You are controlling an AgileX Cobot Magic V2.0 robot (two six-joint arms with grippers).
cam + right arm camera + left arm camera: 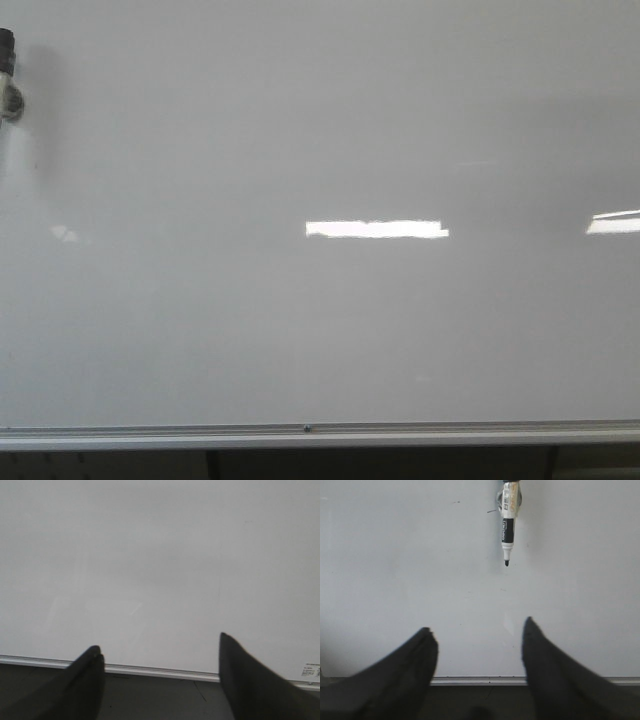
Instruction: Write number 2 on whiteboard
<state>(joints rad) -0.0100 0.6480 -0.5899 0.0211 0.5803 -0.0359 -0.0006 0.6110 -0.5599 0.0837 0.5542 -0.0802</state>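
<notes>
The whiteboard [320, 330] fills the front view, glossy white-grey with a silver bottom rail, and carries no number 2 that I can see. A black-and-white marker [507, 527] hangs on the board, uncapped, tip down; its top shows at the front view's left edge [8, 70]. My left gripper [477, 630] is open and empty, facing the board well short of the marker. My right gripper [160, 642] is open too, nothing between its fingers, facing bare whiteboard [160, 555] near the rail.
Bright rectangular light reflections [376, 229] lie on the board in the middle and at the right edge. The silver rail [306, 432] runs along the bottom, with a dark gap beneath it. A small label [311, 669] sits on the board's lower corner.
</notes>
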